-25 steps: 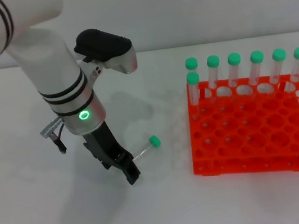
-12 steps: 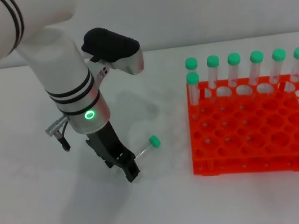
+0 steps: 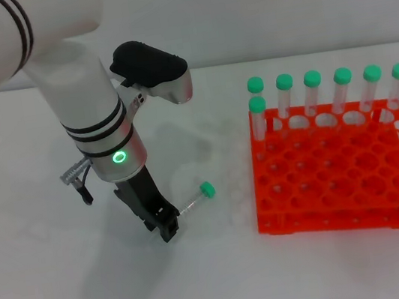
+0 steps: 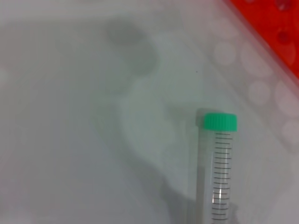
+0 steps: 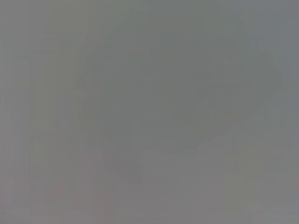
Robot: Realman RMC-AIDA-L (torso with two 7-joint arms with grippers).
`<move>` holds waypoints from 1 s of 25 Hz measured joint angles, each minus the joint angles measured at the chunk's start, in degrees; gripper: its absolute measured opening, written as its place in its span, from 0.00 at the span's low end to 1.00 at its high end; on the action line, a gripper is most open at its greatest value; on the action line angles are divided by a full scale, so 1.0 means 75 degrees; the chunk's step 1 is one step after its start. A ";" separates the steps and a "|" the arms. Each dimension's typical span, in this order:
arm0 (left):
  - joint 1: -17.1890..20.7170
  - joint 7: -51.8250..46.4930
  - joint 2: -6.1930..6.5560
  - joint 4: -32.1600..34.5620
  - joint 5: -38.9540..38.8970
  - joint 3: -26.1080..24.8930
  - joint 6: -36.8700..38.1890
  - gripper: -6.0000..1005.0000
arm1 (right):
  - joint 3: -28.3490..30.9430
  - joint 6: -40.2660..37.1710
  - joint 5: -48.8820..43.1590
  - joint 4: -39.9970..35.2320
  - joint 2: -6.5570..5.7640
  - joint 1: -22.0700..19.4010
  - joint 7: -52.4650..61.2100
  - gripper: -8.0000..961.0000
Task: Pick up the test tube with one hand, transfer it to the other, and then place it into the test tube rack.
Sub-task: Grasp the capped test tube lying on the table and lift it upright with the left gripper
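The left pincer is down at the tabletop, its black tips at the clear bottom end of the test tube; whether the tips have closed on the tube or only straddle it I cannot tell. The tube lies flat on its side, green cap pointing toward the test tube rack, a short way off the rack's near-left edge.

It looks light, stiff and smooth, so it will likely roll or slip under a loose pinch. The clear barrel near the middle seems the best hold, leaving the capped end free for the handover.

The tabletop is plain white and glossy, offering little grip. Beyond the tube, the orange rack has seven green-capped tubes upright along its far side; every nearer hole is open. The right pincer is not in sight.
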 joint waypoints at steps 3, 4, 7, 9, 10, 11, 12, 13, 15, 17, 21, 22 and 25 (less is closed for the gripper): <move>0.0012 -0.0001 0.0000 0.0019 0.0026 0.0000 -0.0020 0.33 | 0.0000 0.0000 0.0000 0.0000 0.0000 -0.0001 -0.0009 0.87; 0.0018 0.0000 0.0000 0.0021 0.0027 0.0000 -0.0020 0.33 | 0.0000 0.0000 0.0000 0.0000 0.0000 -0.0003 -0.0009 0.87; 0.0044 0.0000 0.0000 0.0021 0.0043 0.0000 -0.0027 0.33 | 0.0000 0.0001 0.0000 0.0000 0.0000 -0.0019 0.0007 0.87; 0.0064 0.0000 0.0000 0.0021 0.0055 0.0000 -0.0039 0.31 | 0.0000 0.0003 0.0000 0.0000 0.0000 -0.0030 0.0013 0.87; 0.0069 0.0002 0.0000 0.0021 0.0056 0.0000 -0.0046 0.31 | 0.0000 0.0005 0.0000 0.0000 0.0000 -0.0035 0.0015 0.87; 0.0075 0.0008 0.0000 0.0021 0.0056 0.0000 -0.0061 0.30 | 0.0000 0.0006 0.0000 0.0000 0.0000 -0.0038 0.0016 0.87; 0.0079 0.0014 0.0000 0.0022 0.0053 -0.0002 -0.0081 0.29 | 0.0000 0.0006 0.0000 0.0000 0.0000 -0.0041 0.0017 0.87; 0.0080 0.0020 0.0001 0.0026 0.0046 -0.0005 -0.0092 0.28 | 0.0000 0.0005 0.0000 0.0000 0.0000 -0.0044 0.0018 0.87; 0.0081 0.0029 0.0000 0.0037 0.0020 -0.0012 -0.0101 0.27 | 0.0000 0.0005 0.0000 0.0000 0.0000 -0.0051 0.0021 0.87; 0.0075 0.0038 0.0001 0.0042 -0.0011 -0.0014 -0.0089 0.26 | 0.0000 0.0005 0.0000 0.0000 0.0000 -0.0062 0.0021 0.87; 0.0064 0.0048 0.0019 -0.0006 -0.0121 -0.0014 -0.0102 0.21 | 0.0000 0.0006 0.0000 0.0000 0.0000 -0.0085 0.0035 0.87; 0.0056 0.0048 0.0024 -0.0032 -0.0185 -0.0014 -0.0128 0.20 | 0.0001 0.0007 0.0000 0.0000 0.0000 -0.0088 0.0037 0.87; 0.0026 0.0099 0.0065 -0.0097 -0.0469 -0.0014 -0.0262 0.19 | 0.0010 0.0017 0.0000 0.0000 0.0000 -0.0103 0.0046 0.87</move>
